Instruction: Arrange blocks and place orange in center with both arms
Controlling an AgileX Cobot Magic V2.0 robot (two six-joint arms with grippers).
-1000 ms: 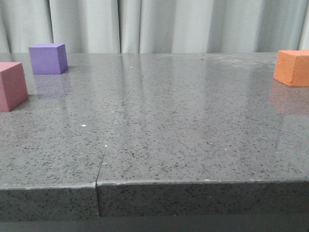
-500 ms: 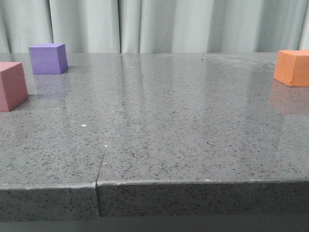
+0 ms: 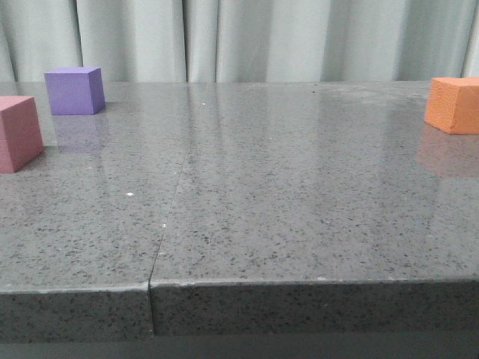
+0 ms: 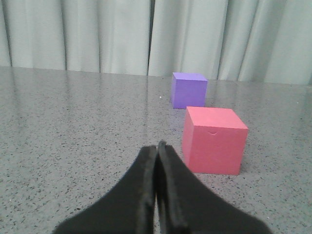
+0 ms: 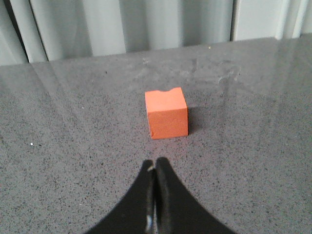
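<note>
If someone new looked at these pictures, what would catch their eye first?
Three bright foam cubes on the grey speckled table: the purple cube far left at the back, the pink-red cube just in front of it, and the orange cube alone at far right. Both grippers, left gripper and right gripper, are shut, empty.

Left end effector [image 4: 157, 146]: matte black, two tapering fingers; right end effector [image 5: 155, 165]: the same black, pointed shape.

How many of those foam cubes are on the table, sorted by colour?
Purple cube: 1
Pink-red cube: 1
Orange cube: 1
Total: 3 cubes
</note>
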